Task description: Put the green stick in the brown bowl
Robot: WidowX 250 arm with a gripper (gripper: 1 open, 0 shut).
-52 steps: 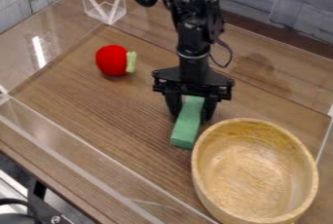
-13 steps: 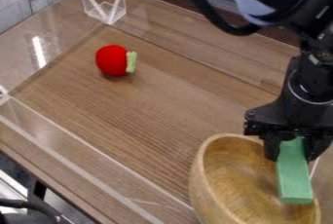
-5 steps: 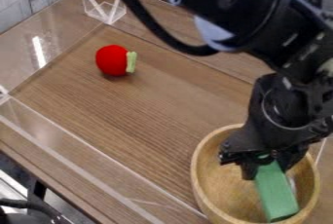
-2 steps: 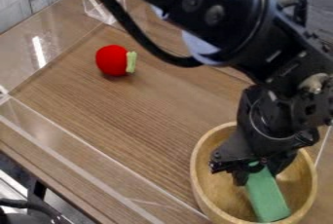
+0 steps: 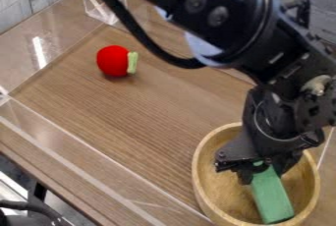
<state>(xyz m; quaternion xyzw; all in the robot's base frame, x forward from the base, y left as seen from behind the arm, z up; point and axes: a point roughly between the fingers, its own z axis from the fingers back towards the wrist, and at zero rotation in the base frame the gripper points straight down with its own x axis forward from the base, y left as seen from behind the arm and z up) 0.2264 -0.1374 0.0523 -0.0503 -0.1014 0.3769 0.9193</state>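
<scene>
A wood-grain table fills the view, fenced along its left and near edges by low clear plastic walls, with a pale planked backdrop at the far side.

Nearest the camera, at the lower right, sits the brown bowl, wide and shallow with a thick rim. Inside it lies the green stick, slanting from the middle of the bowl toward its near right side; its lower end looks to be down on or very close to the bowl's floor, though contact cannot be made out for certain. The gripper reaches steeply down into the bowl from the big black arm above, its fingers clamped tight on the stick's upper end.

By the look of it, the stick is a rigid, light block with flat matte faces, so it should not slip or bend in a pinch. The two long flat sides are the natural place to hold it, as the fingers do now near one end. Held that far from its middle it may swing or tip when let go, but with the bowl under it there is little to harm.

Farther back, well apart to the left, a red ball with a small green piece on its right side rests on the table. At the far left corner stands a small clear plastic stand
</scene>
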